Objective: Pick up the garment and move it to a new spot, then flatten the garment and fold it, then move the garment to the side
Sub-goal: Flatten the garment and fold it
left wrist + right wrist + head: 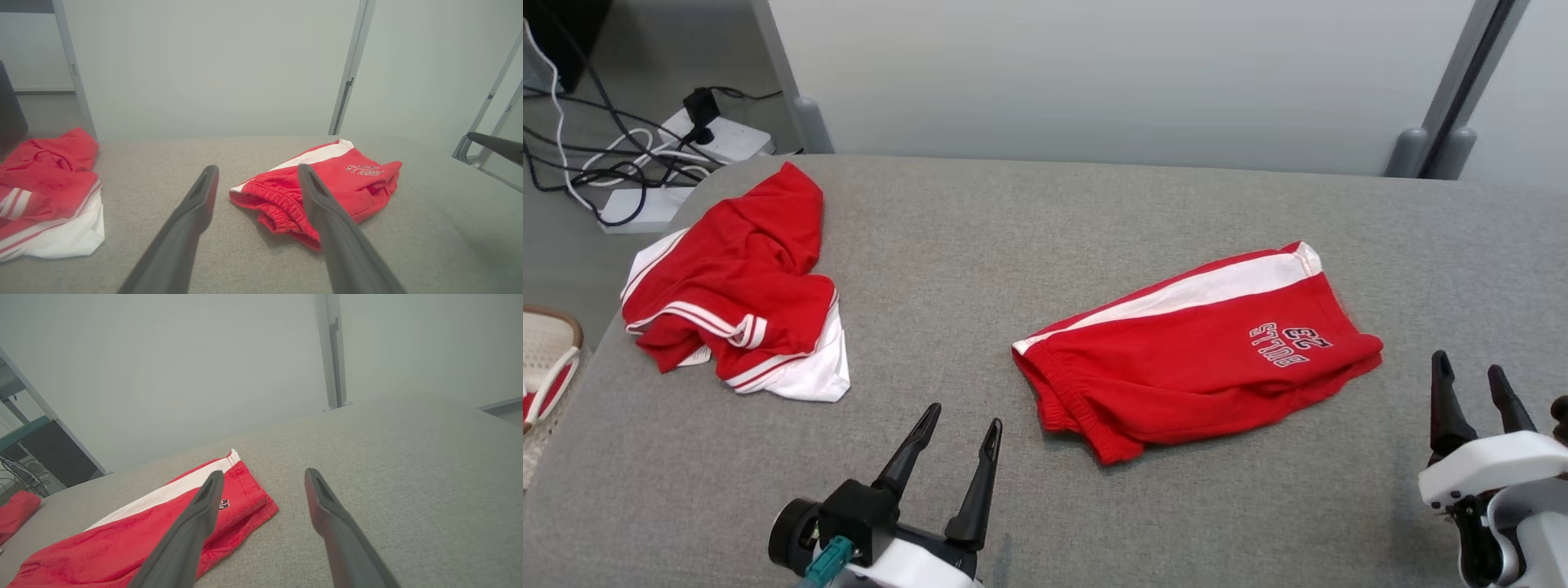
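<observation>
Folded red-and-white cotton shorts point(1192, 359) lie between left pincer point(964, 416) and right pincer point(1467, 363), both wide apart, empty.

Head view: high up, looking forward and down on the table point(1094, 204), with the left gripper point(964, 415) and right gripper point(1467, 363) at the bottom edge. Left wrist view: low, near the table, facing the shorts point(359, 188) and the wall point(204, 61). Right wrist view: low, tilted, close to the shorts' hem end. All three share the shorts and the red pile point(735, 278).
</observation>
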